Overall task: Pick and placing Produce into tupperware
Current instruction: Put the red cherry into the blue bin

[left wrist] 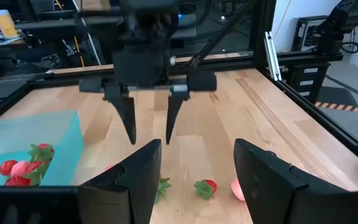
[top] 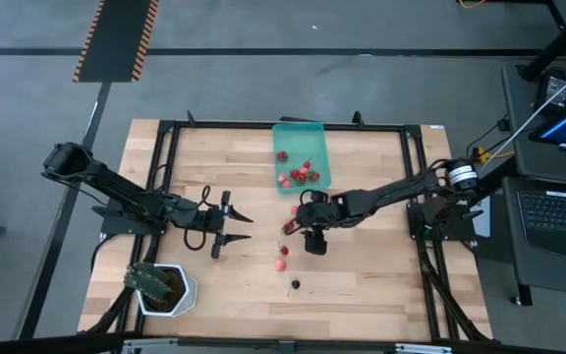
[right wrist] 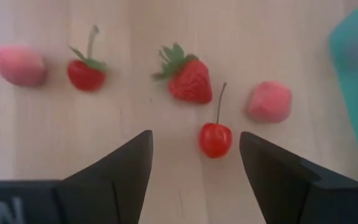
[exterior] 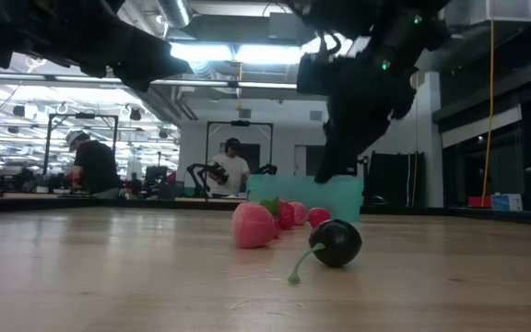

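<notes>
The right hand (top: 288, 228) hangs at the centre of the high view, just below the tupperware (top: 300, 152), its fingers spread with nothing between them; its wrist camera looks down between the two dark fingers (right wrist: 123, 168) onto a red cherry (right wrist: 215, 139) with a stem, a strawberry (right wrist: 189, 79) with a green top beyond it, a pale pink fruit (right wrist: 269, 101) on one side and a small red fruit (right wrist: 86, 73) and another pink one (right wrist: 19, 65) on the other, all lying apart on the tabletop (top: 362, 285). The teal tupperware sits at upper centre and already contains several red fruits (top: 301, 174). More fruits (top: 281, 259) and a dark berry (top: 296, 284) lie below the hand. The left hand (top: 244, 227) waits left of centre, fingers spread and empty. A white pot (top: 165, 290) with a plant stands at lower left.
</notes>
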`<move>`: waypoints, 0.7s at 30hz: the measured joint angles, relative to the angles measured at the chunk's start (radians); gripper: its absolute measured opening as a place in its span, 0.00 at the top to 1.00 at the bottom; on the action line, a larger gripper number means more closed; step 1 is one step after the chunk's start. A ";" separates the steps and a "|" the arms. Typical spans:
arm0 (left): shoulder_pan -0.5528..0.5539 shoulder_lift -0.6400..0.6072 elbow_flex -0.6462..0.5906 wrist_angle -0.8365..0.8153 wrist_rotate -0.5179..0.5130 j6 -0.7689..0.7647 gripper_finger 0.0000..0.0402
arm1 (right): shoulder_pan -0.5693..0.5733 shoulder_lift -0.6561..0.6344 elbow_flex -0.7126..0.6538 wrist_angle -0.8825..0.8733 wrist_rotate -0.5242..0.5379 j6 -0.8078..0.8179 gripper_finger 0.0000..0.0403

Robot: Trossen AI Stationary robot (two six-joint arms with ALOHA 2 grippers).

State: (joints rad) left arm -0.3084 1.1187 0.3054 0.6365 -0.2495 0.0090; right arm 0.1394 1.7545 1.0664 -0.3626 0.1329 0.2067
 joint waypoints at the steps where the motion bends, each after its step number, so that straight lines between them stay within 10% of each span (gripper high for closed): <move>1: 0.000 0.000 0.000 0.000 0.000 0.000 0.52 | 0.000 0.010 0.000 0.000 0.000 -0.003 0.40; 21: 0.000 0.000 0.000 -0.024 0.000 0.000 0.52 | -0.038 0.060 0.000 0.031 0.000 -0.007 0.40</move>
State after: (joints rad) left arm -0.3084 1.1191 0.3058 0.6125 -0.2497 0.0090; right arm 0.1017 1.8144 1.0660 -0.3311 0.1326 0.1993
